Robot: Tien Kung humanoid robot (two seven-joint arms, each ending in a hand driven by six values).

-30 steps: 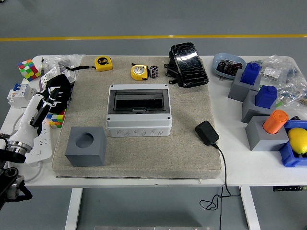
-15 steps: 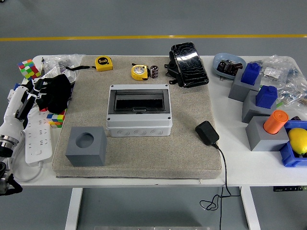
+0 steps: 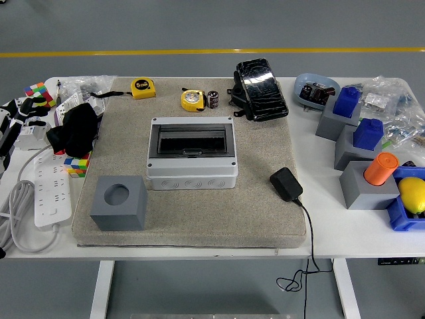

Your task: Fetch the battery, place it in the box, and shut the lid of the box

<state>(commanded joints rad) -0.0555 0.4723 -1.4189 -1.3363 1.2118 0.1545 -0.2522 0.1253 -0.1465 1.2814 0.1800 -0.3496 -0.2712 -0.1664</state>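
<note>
At far left edge, left hand [image 3: 8,126] only partly in frame, fingers visible; right hand not visible. Battery [image 3: 213,99] stands upright at mat's far edge, just beside yellow tape measure [image 3: 192,100], well right of and beyond the hand. Grey box [image 3: 192,153] sits mid-mat, nearer than battery, dark lid apparently down.

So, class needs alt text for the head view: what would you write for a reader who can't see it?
A grey box sits mid-mat on a white table, its dark lid appearing shut, with a small battery beyond it beside a yellow tape measure. A grey cube with a round hole stands front left. The left hand barely shows at the left edge.
</note>
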